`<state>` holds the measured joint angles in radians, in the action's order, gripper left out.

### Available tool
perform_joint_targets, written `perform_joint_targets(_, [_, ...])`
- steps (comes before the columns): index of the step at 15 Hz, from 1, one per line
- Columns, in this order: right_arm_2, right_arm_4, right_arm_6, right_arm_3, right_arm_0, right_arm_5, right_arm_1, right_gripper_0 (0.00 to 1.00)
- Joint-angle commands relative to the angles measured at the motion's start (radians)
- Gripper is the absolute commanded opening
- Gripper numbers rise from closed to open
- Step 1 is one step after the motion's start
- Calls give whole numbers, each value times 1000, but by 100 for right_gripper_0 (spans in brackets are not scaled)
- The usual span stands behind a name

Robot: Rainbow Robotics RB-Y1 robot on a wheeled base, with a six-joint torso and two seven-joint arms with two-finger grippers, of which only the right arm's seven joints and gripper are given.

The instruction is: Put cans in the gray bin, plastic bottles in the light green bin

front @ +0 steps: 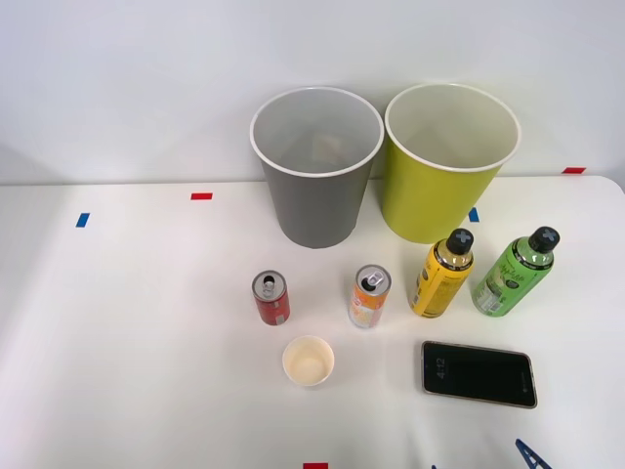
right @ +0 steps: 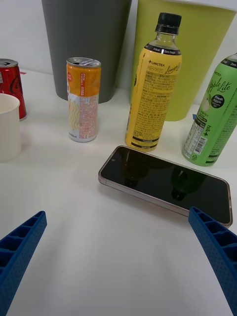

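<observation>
The right hand (right: 118, 266) is held open and empty low over the white counter (front: 127, 332), its two blue ribbed fingers (right: 217, 252) spread wide apart at the near right edge of the counter, where one blue tip is seen in the front view (front: 532, 455); just beyond the fingers a dark phone (front: 479, 373) lies flat, screen up. Behind the phone four drinks stand upright in a row, apart from one another: the yellow bottle (front: 441, 276) with a black cap directly behind the phone; the green bottle (front: 513, 275), also black-capped, to its right; the orange-and-white can (front: 369, 297) to the left of the yellow bottle; the short red can (front: 271, 298) further left. A small cream paper cup (front: 309, 361) is set open side up, nearer than the two cans and between them. At the back of the counter two tall buckets stand side by side with their rims almost touching; the gray bin (front: 314, 168) is on the left, behind the cans; the light green bin (front: 447, 162) is on the right, behind the yellow bottle. Small red and blue tape marks are stuck on the counter.
</observation>
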<state>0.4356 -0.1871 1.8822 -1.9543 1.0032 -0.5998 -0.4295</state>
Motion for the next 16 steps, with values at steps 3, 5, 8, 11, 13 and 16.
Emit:
perform_joint_targets(3, [0,0,0,0,0,0,0,100])
perform_joint_targets(5, [0,0,0,0,0,0,0,100])
perform_joint_targets(8, [-8,-2,6,25,-2,-29,14,100])
perform_joint_targets(11, [-48,-17,-3,-25,-5,-29,21,100])
perform_joint_targets(13, [-55,-44,-8,-25,-32,-29,41,100])
perform_joint_targets(16, [-48,-155,-8,-25,-83,-37,67,100])
